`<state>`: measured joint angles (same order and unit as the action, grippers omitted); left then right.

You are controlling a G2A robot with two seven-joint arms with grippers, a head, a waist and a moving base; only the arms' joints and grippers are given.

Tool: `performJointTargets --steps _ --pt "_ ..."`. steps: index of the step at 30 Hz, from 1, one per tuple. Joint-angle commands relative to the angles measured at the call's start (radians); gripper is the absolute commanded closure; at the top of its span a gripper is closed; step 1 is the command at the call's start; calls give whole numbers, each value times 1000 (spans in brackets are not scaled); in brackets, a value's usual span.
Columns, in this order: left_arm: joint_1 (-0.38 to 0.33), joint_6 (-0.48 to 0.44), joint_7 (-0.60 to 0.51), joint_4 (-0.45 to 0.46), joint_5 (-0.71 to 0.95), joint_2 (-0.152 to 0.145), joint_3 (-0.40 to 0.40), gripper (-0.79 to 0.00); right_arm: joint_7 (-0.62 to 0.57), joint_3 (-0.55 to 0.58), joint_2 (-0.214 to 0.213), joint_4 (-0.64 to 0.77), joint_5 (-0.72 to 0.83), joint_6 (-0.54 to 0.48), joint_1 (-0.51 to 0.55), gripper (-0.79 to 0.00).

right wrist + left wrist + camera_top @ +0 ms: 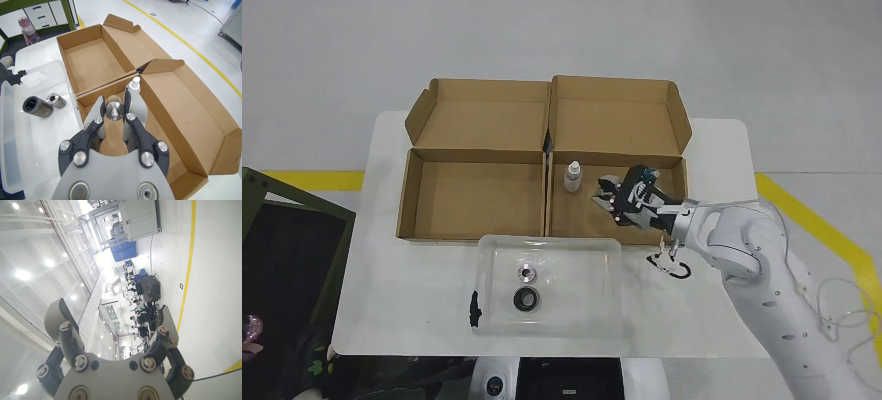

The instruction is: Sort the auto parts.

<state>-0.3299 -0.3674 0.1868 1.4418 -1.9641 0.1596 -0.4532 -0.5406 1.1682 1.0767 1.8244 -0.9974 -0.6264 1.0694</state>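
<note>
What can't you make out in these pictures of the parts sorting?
Metal part: top view, mostly covered by the right gripper.
White bottle: right wrist view, lower body behind a gripper finger.
Larger cylinder and smaller cylinder in the clear bin: top view, too small for detail.
Clear bin: right wrist view, one end cut by the picture edge.

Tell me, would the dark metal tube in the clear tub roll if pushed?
The dark metal tube seems to stand on end in the clear tub, so it would probably slide, then roll if tipped. It looks like thick metal, likely heavy. Its smooth sides could slip.
</note>
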Motion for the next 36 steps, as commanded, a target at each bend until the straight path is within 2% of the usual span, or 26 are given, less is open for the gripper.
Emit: performJointTargets --steps 1,23,36 --pt "0 0 0 0 0 0 0 -785 -8 -18 4 -24 -5 17 -20 0" --pt "0 0 0 0 0 0 0 -785 -113 -228 62 -263 -99 174 -208 0" --pt "0 0 0 0 0 0 0 -785 -201 -311 95 -327 -171 244 -278 0"
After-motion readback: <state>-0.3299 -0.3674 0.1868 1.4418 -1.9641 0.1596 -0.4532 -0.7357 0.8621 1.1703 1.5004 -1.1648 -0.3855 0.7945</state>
